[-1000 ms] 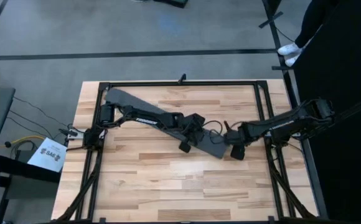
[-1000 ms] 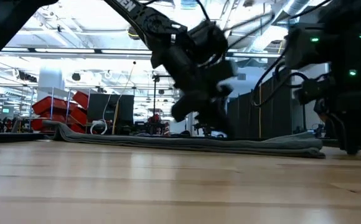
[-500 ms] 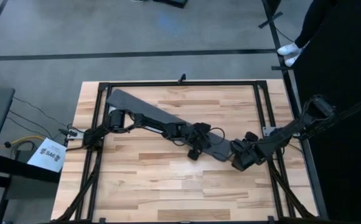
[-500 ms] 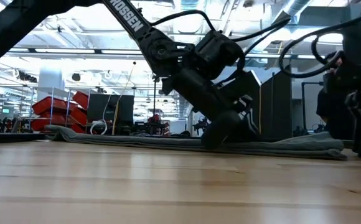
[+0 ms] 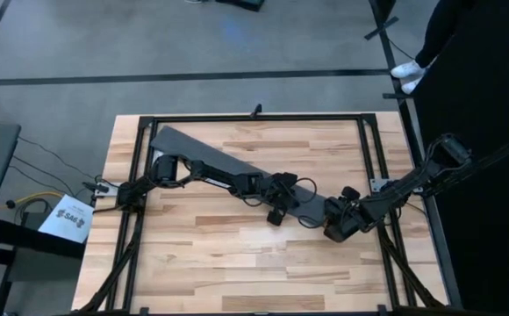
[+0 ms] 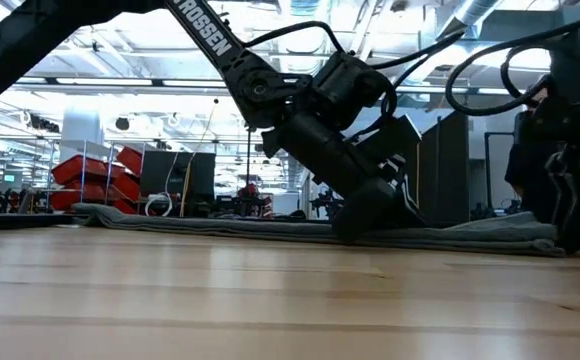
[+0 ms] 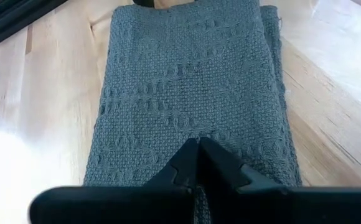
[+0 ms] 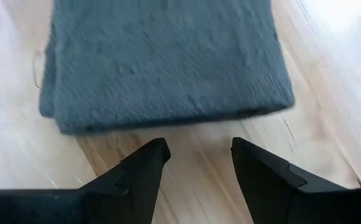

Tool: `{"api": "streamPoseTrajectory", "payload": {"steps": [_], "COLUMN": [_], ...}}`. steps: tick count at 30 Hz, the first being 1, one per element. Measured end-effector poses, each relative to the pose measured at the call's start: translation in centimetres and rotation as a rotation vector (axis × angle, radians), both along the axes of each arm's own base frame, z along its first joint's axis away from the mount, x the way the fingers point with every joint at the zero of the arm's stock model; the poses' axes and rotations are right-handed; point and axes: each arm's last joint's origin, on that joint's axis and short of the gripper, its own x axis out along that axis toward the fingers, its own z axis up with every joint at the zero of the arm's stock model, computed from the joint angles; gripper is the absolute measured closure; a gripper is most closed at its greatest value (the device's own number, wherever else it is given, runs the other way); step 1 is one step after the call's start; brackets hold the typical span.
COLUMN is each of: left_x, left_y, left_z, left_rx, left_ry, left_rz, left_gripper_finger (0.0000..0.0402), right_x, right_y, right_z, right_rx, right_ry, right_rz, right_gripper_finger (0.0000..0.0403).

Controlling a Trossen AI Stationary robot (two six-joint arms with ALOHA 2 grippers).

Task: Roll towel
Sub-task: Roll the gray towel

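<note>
My left wrist view shows what the high view hides: the left gripper (image 7: pixel 198 149) has its fingers pressed together on the towel (image 7: pixel 193 93). I count one towel, a long folded strip running diagonally from the table's (image 5: pixel 211 254) far-left corner toward its right edge. The right gripper (image 8: pixel 196 155), fingers spread and empty, hovers just off its end.

Both arms are black, built of slim links joined by bulkier rounded housings, with thin black cables looping loosely beside the wrists. The left arm carries white block lettering along one link, apparently the maker's name, though only part is readable. The left hand (image 7: pixel 199 163) has matte black fingers with stepped, notched inner edges. The right hand (image 8: pixel 199 163) shows two smooth, tapering black fingers.
</note>
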Motion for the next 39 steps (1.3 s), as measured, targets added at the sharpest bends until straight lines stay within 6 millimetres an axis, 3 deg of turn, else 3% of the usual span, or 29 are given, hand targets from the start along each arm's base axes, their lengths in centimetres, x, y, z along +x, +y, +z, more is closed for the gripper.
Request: {"api": "streamPoseTrajectory", "payload": {"steps": [6, 31, 39], "left_x": [0.5, 0.2, 0.2], "left_y": [-0.1, 0.5, 0.5], "left_z": [-1.1, -1.7, -1.7], "left_rx": [-0.018, 0.003, -0.002], "left_ry": [-0.026, 0.030, 0.035], "left_rz": [0.012, 0.054, 0.058], "left_gripper_finger": [0.0395, 0.0396, 0.0396], "right_x": [0.9, 4.8, 3.3], "right_y": [-0.2, -1.2, -1.1], "right_z": [0.4, 4.6, 2.8], "right_rx": [0.001, -0.134, -0.072], "right_ry": [-0.025, -0.101, -0.063], "right_rz": [0.029, 0.139, 0.083], "right_gripper_finger": [0.0220, 0.0220, 0.0220]}}
